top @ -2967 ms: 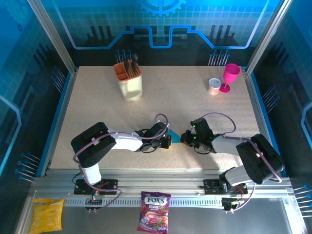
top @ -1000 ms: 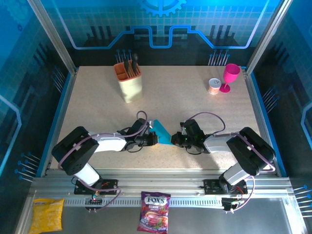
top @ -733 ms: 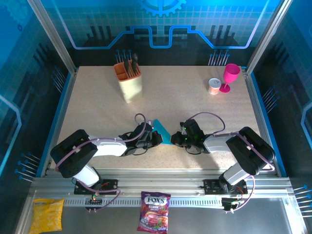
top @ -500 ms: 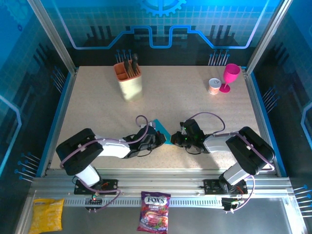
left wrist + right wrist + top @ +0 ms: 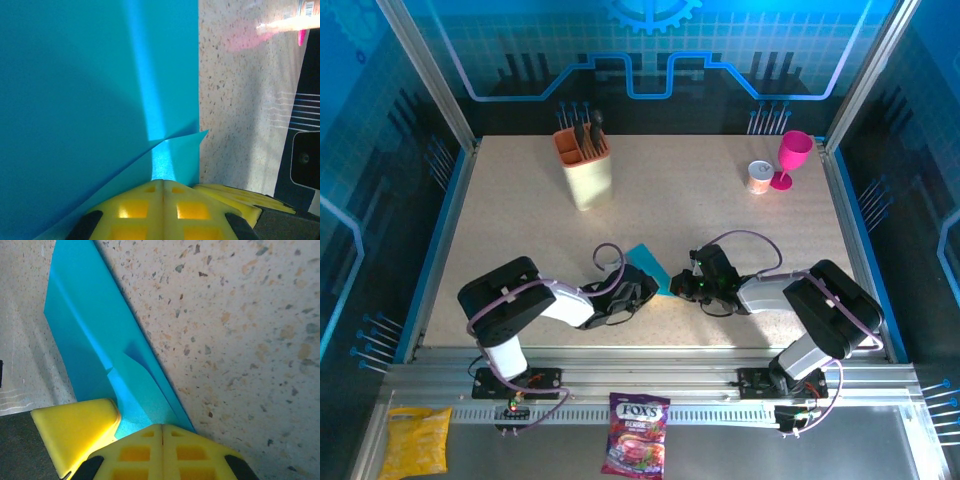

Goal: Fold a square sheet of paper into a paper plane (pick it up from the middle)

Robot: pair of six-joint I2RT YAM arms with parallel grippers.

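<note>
While the closed left gripper point(image 5: 162, 184) and right gripper point(image 5: 162, 429) pinch it at the table's point(image 5: 520, 230) 6 o'clock, the folded paper point(image 5: 648, 266) runs 11-to-5, tip toward 11; the holder point(image 5: 590, 182) at 11 holds utensils point(image 5: 586, 135).

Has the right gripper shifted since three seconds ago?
Yes. The right gripper has slid left, away from the pink goblet and toward the beige utensil holder, shut on the blue paper.
</note>
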